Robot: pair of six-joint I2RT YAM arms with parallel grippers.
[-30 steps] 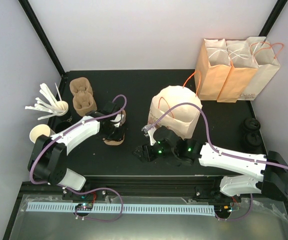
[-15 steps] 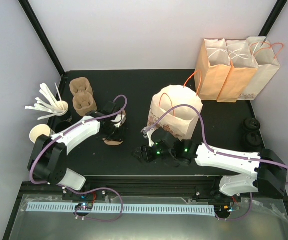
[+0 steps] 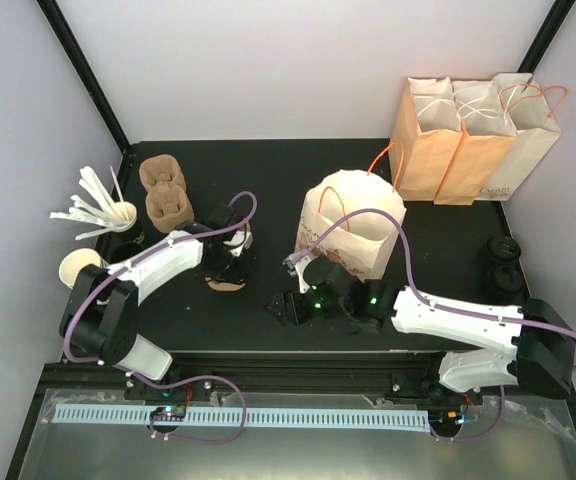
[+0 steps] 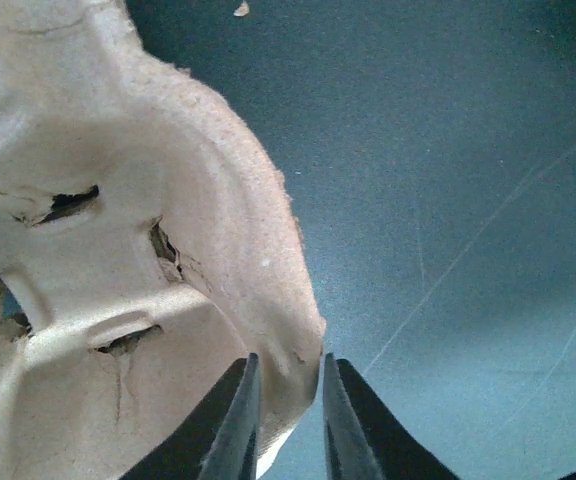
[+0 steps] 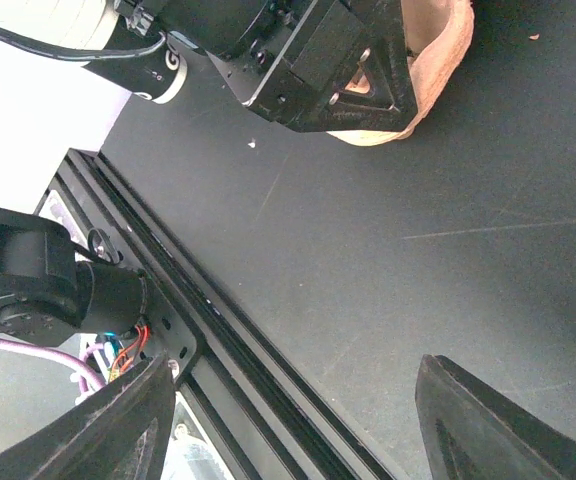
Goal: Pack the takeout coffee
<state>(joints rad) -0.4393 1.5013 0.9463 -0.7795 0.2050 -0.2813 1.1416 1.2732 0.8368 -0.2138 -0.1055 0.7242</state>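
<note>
While the left end effector pinches the rim of a pulp cup carrier, the takeout coffee sits well apart from both arms and untouched. As far as the overhead view shows, it is one of two small dark lidded cups at the far right edge of the table. The right end effector hangs spread wide over bare table near the carrier, holding nothing. An opened paper bag stands just behind it, and three more bags line the back right corner. By my reading the job is barely begun: no cup sits in the carrier or the bag, so fetching the coffee, seating it and bagging it all remain.
</note>
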